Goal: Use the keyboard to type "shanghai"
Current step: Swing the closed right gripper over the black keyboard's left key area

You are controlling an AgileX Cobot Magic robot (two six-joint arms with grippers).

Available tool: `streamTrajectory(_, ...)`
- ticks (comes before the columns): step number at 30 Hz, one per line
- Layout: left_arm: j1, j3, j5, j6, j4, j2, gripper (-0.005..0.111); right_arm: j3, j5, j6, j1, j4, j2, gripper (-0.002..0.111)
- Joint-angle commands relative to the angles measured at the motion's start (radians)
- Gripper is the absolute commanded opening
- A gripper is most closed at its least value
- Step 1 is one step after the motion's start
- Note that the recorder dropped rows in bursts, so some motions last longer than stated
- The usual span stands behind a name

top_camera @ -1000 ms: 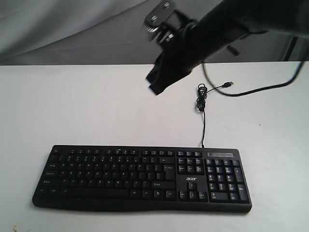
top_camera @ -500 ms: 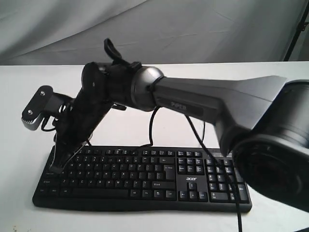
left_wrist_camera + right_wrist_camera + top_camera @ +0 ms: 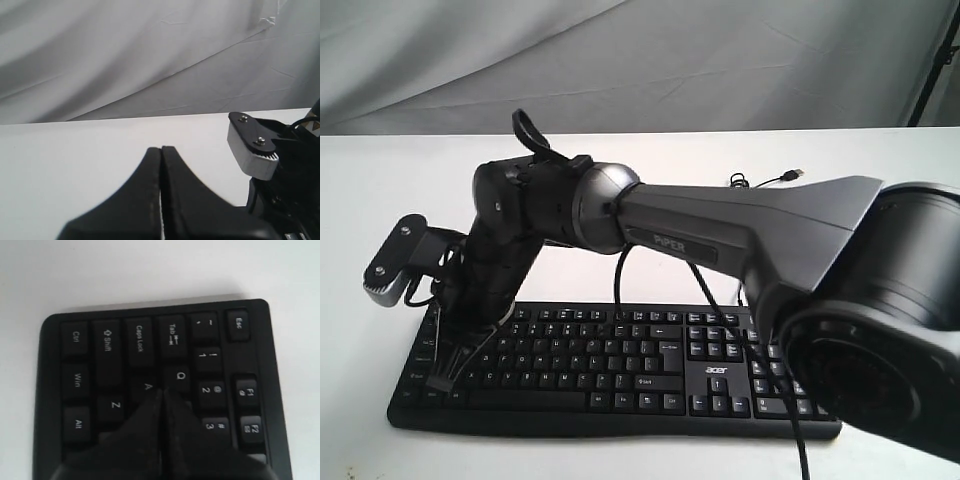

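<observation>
- The wide black plastic keyboard (image 3: 650, 372) lies toward the near edge of the white desk (image 3: 380, 180)
- The right fingers (image 3: 142, 432), pressed together, point down at its end by the desk's left edge, tips between A and Q
- The left fingers (image 3: 142, 200), also pressed together, hang clear of it
- No screen shows, so we cannot tell which letters are typed; we judge most of "shanghai" is left
</observation>
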Motion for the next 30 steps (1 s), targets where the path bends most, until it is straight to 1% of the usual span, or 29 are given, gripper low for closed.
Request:
streamTrajectory(1, -0.006, 0.002, -0.005, -0.003, -0.002, -0.002, 0.000, 0.022, -0.015, 0.010, 0.009, -0.015, -0.004, 0.000)
streamTrajectory(10, -0.006, 0.002, -0.005, -0.003, -0.002, -0.002, 0.000, 0.045, -0.042, 0.010, 0.009, -0.015, -0.004, 0.000)
streamTrajectory(25, -0.006, 0.002, -0.005, -0.003, -0.002, -0.002, 0.000, 0.056, -0.035, 0.008, 0.009, -0.001, 0.013, 0.000)
streamTrajectory(30, -0.006, 0.002, -0.005, -0.003, -0.002, -0.002, 0.000, 0.056, -0.041, 0.007, 0.009, -0.036, -0.028, 0.000)
